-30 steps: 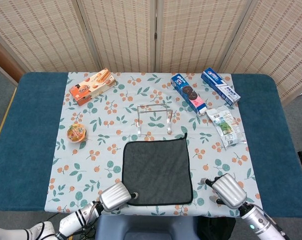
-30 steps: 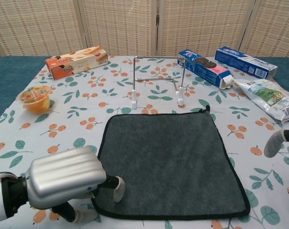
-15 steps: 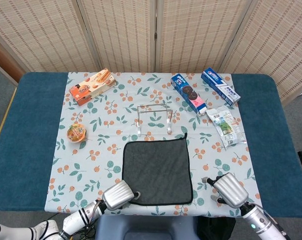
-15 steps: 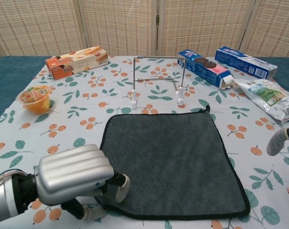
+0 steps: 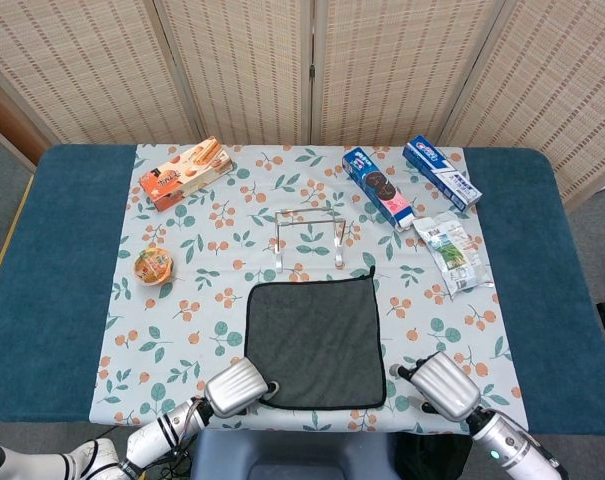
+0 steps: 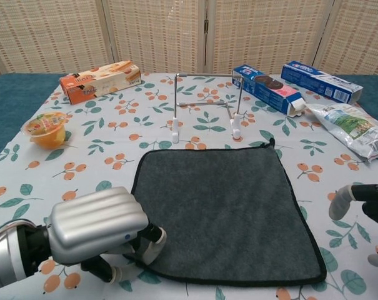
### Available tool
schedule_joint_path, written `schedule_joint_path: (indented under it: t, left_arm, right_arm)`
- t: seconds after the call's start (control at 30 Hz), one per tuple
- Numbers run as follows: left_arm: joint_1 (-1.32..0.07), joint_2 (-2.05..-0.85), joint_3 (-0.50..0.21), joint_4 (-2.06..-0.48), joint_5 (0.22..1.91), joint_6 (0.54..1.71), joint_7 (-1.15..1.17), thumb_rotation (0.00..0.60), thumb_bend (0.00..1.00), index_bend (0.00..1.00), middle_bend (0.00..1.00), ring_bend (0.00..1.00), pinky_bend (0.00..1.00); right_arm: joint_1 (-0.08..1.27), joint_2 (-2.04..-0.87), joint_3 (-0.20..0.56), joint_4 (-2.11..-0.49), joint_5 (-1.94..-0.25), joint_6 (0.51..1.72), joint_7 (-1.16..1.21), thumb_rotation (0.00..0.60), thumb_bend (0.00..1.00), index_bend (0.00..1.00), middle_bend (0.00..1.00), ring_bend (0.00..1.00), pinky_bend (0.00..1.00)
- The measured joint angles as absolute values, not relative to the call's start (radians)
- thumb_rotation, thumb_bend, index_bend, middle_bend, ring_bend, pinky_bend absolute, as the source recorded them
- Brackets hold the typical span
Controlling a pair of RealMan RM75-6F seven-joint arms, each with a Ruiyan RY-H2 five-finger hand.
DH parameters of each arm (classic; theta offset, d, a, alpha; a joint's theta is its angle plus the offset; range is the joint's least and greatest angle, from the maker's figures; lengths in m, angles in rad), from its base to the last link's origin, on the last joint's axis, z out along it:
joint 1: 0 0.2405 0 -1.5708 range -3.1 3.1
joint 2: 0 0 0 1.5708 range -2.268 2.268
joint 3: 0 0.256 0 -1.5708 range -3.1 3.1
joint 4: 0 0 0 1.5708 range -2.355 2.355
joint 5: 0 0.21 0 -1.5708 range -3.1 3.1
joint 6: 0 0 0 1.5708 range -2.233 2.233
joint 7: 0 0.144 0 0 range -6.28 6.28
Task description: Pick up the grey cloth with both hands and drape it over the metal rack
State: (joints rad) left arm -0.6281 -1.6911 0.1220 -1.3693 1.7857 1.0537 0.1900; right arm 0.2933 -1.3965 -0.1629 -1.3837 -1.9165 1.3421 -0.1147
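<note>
Two hands of mine sit at the near edge of the table in the head view. My left hand [image 5: 235, 386] is at the near left corner of the grey cloth [image 5: 315, 343], and my right hand [image 5: 441, 383] rests just beside the near right corner, apart from it, since the cloth needs a grip at both corners to lift evenly. The cloth lies flat on the flowered tablecloth [image 5: 192, 300], directly in front of the metal rack [image 5: 309, 238], so a lift and forward carry should drape it. From the chest view, my left hand [image 6: 98, 226] has fingers [image 6: 152, 244] curled down onto the cloth's [image 6: 220, 209] corner, which looks slightly lifted; I judge it is gripping it, though the thumb is hidden. Only fingertips of my right hand [image 6: 363, 206] show at the frame edge, spread and holding nothing, clear of the cloth. The rack [image 6: 206, 103] stands upright and bare beyond.
</note>
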Motion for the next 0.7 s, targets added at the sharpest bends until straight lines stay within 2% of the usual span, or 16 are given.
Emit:
schedule_joint_path:
  t: [0.7]
  left_arm:
    - [-0.626, -1.680, 0.124, -1.397, 1.760, 1.059, 0.200, 0.600, 0.39, 0.57, 1.00, 0.98, 1.00]
  right_arm:
    - [0.361, -1.488, -0.184, -1.319, -1.948, 1.265, -0.127, 0.600, 0.15, 0.39, 0.84, 0.77, 0.88]
